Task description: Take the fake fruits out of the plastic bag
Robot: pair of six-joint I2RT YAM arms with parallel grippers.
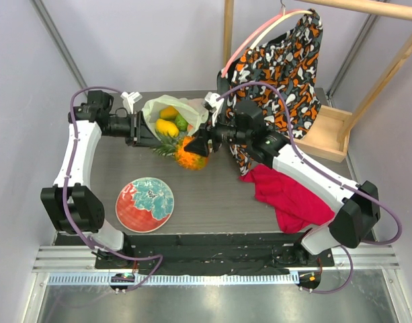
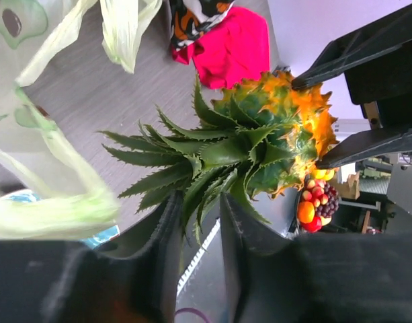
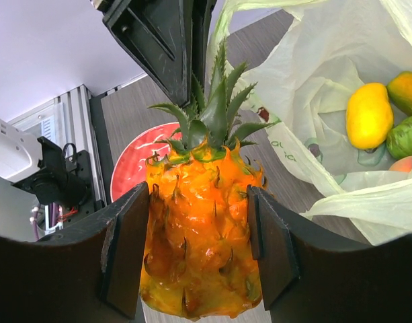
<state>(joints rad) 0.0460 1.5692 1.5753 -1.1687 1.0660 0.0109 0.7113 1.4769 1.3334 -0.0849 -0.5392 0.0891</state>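
The orange pineapple [image 1: 191, 156] with green leaves is held off the table between both grippers, in front of the plastic bag [image 1: 158, 104]. My right gripper [image 3: 197, 195] is shut on its body [image 3: 202, 249], pads touching both sides. My left gripper [image 2: 199, 202] is shut on its leaves [image 2: 212, 161], fingers narrow around them. The bag lies open at the back; in it are two yellow-orange mangoes [image 1: 167, 126], a green round fruit [image 1: 181, 122], and a peach edge [image 3: 404, 165]. In the right wrist view a mango [image 3: 368, 114] lies in the bag [image 3: 306, 101].
A red-and-teal plate [image 1: 145, 204] lies front left of the pineapple. A red cloth [image 1: 293, 198] lies at the right under my right arm. A patterned garment [image 1: 286, 60] hangs from a wooden rack [image 1: 333, 131] at the back right.
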